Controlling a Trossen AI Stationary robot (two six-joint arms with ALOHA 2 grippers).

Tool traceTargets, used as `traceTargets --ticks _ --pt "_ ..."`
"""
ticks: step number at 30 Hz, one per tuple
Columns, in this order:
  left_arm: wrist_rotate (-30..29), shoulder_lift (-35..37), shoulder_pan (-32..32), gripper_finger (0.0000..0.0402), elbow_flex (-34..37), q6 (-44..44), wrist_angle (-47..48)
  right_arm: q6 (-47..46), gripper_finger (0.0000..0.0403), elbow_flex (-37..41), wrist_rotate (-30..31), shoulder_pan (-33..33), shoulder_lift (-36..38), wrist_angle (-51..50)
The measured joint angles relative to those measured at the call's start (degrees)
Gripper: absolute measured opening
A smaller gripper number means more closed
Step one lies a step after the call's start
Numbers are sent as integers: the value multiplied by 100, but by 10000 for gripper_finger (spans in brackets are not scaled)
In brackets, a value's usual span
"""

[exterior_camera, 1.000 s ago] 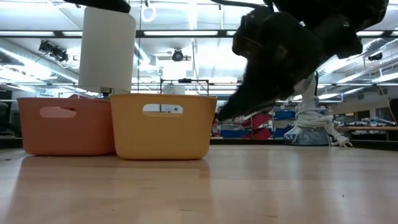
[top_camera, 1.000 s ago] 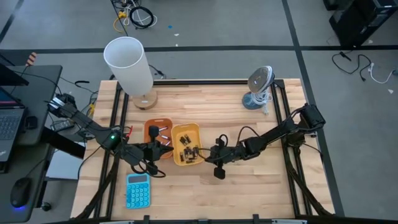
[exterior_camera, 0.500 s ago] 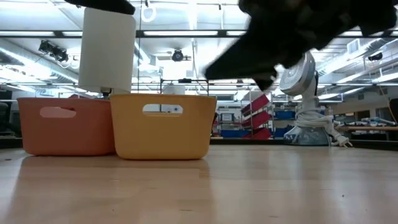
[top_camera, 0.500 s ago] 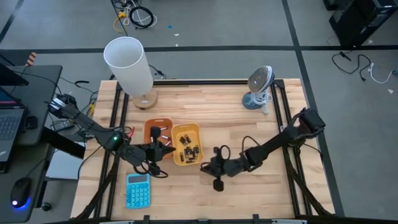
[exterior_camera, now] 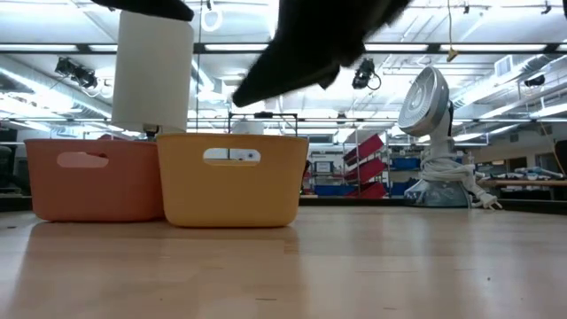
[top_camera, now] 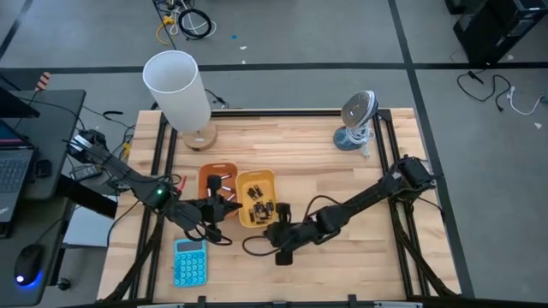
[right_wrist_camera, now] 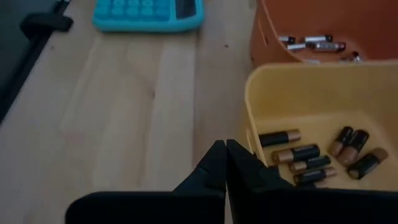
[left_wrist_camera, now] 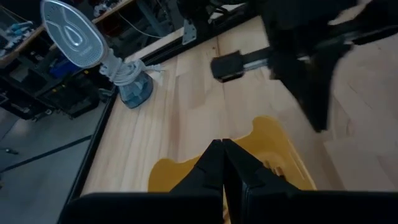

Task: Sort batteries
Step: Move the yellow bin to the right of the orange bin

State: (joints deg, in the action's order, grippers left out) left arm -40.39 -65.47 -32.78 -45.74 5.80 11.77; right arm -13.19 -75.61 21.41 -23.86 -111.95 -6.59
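right gripper (right_wrist_camera: 225,163) jaws closed, empty | batteries (right_wrist_camera: 317,155) in yellow tray (right_wrist_camera: 273,87), just beyond jaws

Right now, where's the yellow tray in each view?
High view: yellow tray left of the table's middle, against the orange tray.
Low view: yellow tray left of centre, orange tray on its left.
Left wrist view: its rim behind the shut left tool.
Right wrist view: its wall ahead of the shut right tool.
Shared landmark: the orange tray.

Orange tray (right_wrist_camera: 298,25), yellow tray (right_wrist_camera: 323,93), seemingly black-and-copper batteries (right_wrist_camera: 298,152).
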Motion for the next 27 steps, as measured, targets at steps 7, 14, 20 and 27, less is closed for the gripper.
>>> traceTargets --ticks 7,14,20,27 --pt "-150 71 -39 0 -2 -19 -32 224 0 -579 2 120 -404 -496" --pt "-252 81 -98 0 -3 -41 -26 290 0 -735 -2 279 -698 -417" --pt "-277 83 -113 0 -2 -44 -3 275 0 -735 -2 405 -698 -330" --pt "-278 85 -111 0 -2 -39 11 276 0 -735 -4 577 -703 -245"
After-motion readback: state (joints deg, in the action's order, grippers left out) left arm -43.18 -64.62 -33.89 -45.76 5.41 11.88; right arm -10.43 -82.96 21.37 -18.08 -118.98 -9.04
